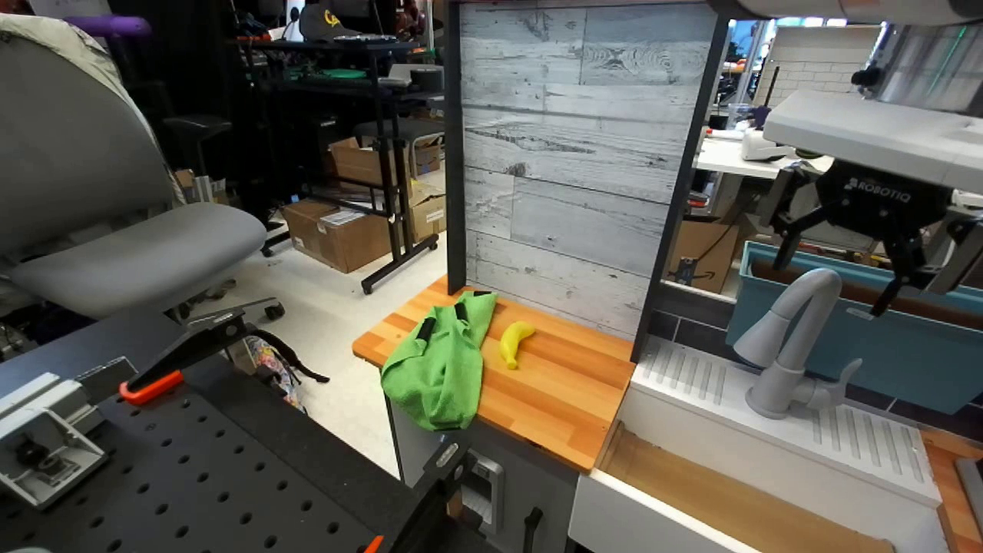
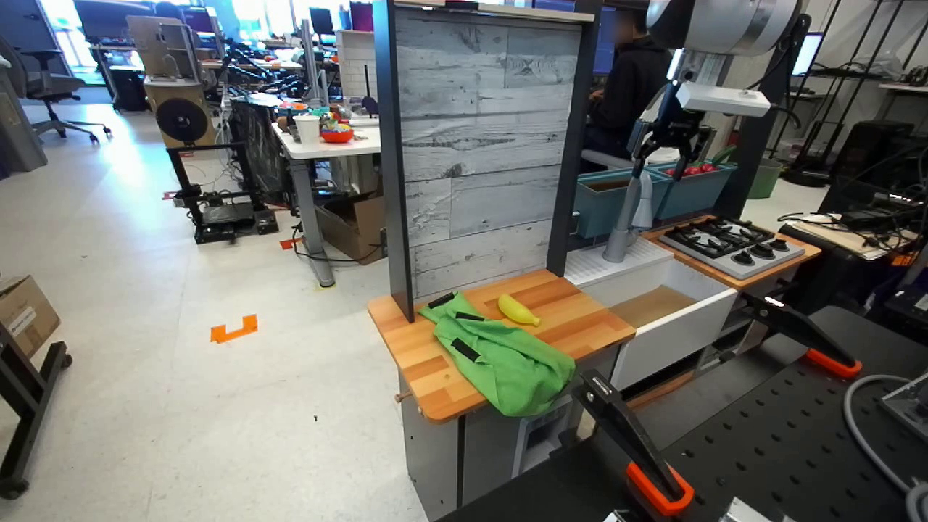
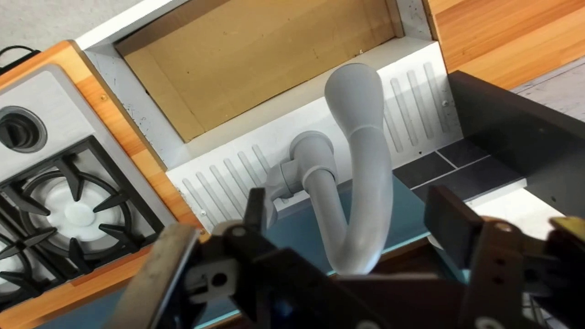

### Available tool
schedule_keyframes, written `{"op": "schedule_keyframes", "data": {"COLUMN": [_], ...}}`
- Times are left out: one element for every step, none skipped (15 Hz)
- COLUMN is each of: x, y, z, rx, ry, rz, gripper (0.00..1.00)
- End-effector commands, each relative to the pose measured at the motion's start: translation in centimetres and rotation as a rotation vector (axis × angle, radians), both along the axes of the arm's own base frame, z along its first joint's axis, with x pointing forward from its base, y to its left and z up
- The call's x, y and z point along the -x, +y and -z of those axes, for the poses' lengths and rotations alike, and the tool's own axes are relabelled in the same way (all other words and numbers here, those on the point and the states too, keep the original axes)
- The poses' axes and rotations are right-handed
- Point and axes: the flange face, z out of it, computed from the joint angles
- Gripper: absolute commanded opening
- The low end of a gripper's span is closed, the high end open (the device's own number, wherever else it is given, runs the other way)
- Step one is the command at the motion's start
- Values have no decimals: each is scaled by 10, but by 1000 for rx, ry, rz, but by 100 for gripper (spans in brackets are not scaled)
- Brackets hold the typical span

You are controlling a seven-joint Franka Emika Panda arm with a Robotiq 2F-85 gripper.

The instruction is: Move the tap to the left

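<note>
The tap is light grey with a thick arched spout. It stands upright on the white ledge behind the sink, in both exterior views (image 1: 801, 338) (image 2: 624, 226) and in the wrist view (image 3: 372, 183). In the wrist view its spout end points toward the sink basin and its handle lies on the left. My gripper (image 3: 352, 214) is open and empty, pointing down just above the arch. In the wrist view the arch shows between the two fingers, with gaps on both sides. In both exterior views the gripper (image 1: 833, 280) (image 2: 658, 171) is at the height of the tap's top.
The sink (image 3: 256, 59) has a brown bottom. Teal planters (image 1: 883, 346) hang close behind the tap. A stove (image 3: 77, 214) stands on one side. On the other side are a tall wooden panel (image 2: 493, 145) and a counter with a banana (image 1: 514, 343) and green cloth (image 1: 441, 369).
</note>
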Motion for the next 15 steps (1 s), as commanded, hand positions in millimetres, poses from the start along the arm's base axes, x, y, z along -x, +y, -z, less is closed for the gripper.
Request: {"op": "schedule_keyframes", "data": {"x": [-8,-8,-8,-8,-8,-9,-9,-9,-8,-7,-7,-8,-9,-10,-11], "y": [-4,-4,-3,-2,-1,2,4,7,10,10,12,14,17,18,19], "z": [11,14,17,19,20,21,23,24,25,26,26,26,25,25,24], "rx": [13,15,14,16,16,15,13,14,11,10,7,0,-10,-21,-30], "ry": [0,3,11,12,12,11,17,12,17,20,18,21,23,24,23], "rz": [3,0,-5,-7,-10,-13,-15,-14,-12,-11,-6,-2,4,12,23], "gripper": [58,49,42,33,27,19,12,6,2,6,6,6,6,6,6]}}
